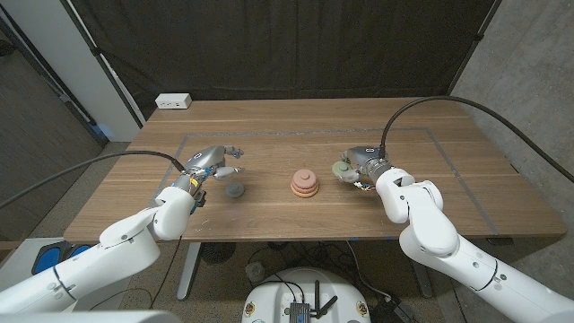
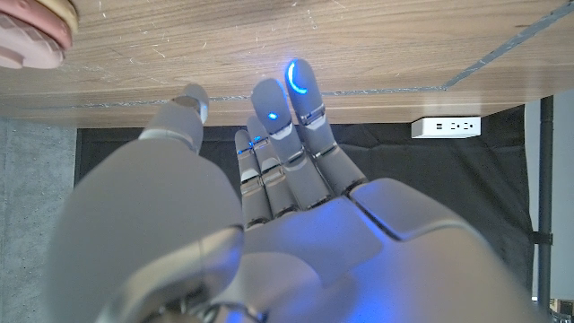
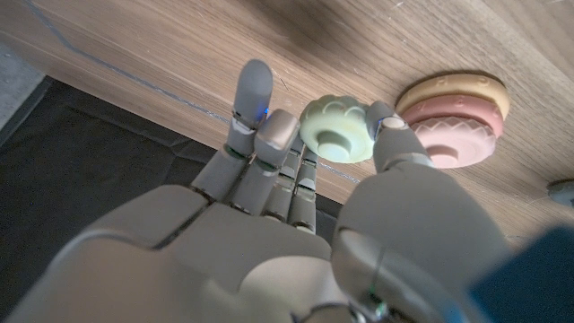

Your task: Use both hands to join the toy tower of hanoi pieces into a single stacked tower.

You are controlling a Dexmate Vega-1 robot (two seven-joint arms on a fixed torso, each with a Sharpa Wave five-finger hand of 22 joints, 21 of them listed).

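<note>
Right hand [image 3: 296, 224] has its fingers [image 3: 254, 94] pinching the green piece [image 3: 335, 131], right beside the pink stack [image 1: 306, 183]. Left hand [image 1: 208, 164] fingers [image 2: 303, 90] are spread, empty, hovering near the grey piece [image 1: 235, 190].

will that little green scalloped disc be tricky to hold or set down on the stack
The green disc looks rigid and small, probably light. The right hand pinches only its scalloped rim, so it could twist or slip. Round, it might roll on edge if dropped beside the pink stack.
</note>
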